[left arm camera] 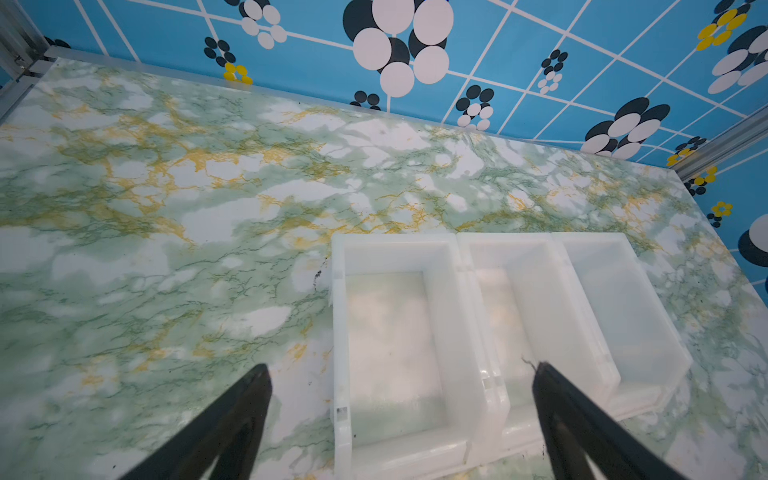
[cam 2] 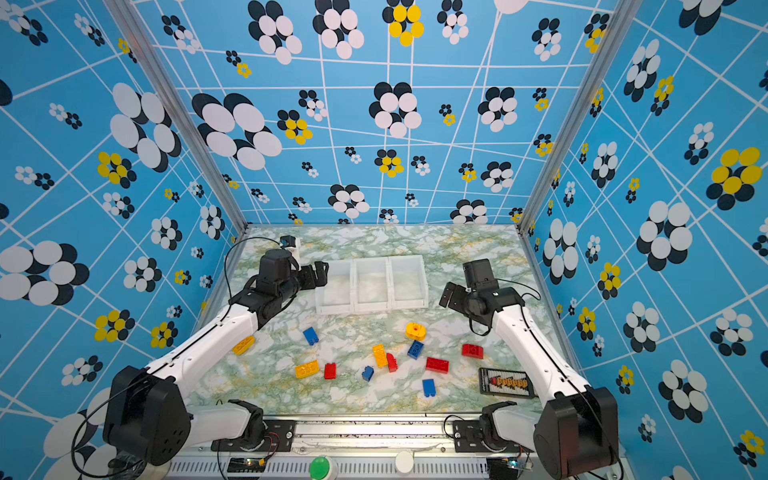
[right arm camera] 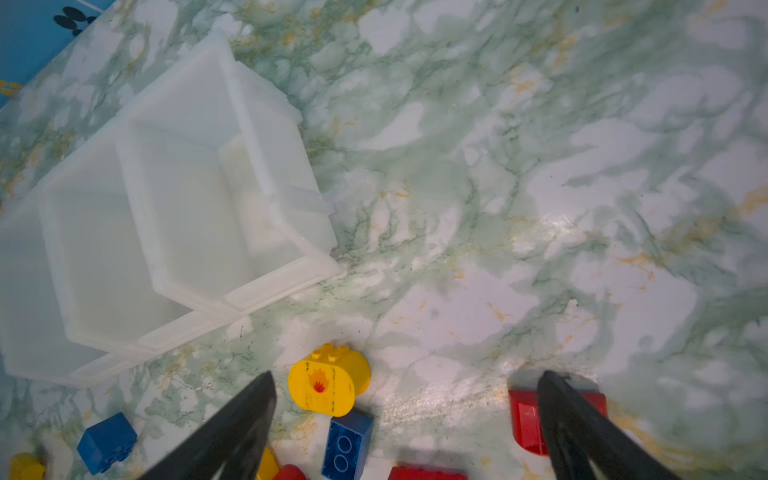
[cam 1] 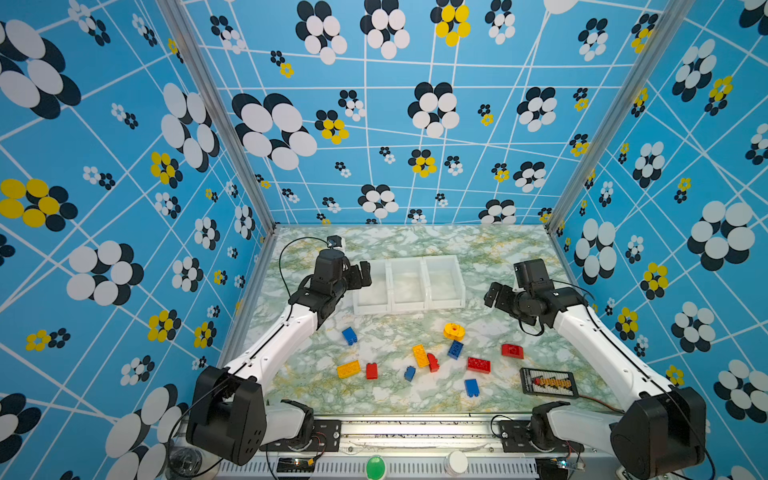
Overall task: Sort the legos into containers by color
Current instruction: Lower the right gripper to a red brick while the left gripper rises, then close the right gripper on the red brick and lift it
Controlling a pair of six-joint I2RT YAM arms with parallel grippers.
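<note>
— Left gripper (left arm camera: 401, 370) state?
— Jaws wide apart, nothing between. It hangs above the left end of the containers (cam 1: 424, 261).
— Right gripper (right arm camera: 405, 378)?
— Spread wide too, holding nothing, right of the containers, raised above the table (cam 1: 415, 241).
— Containers, legos (cam 1: 478, 365)?
— Containers sit mid-table toward the back edge. Legos lie loose between them and the front edge, black tray (cam 1: 547, 382) near the front-right corner.

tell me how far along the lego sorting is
Done: nothing yet; the three joined white plastic bins are all empty. In hand: nothing; the left gripper hangs open by the end bin, and the right gripper is open and empty too. Left: every red, blue and yellow plastic brick lies loose on the marble-patterned table.
</note>
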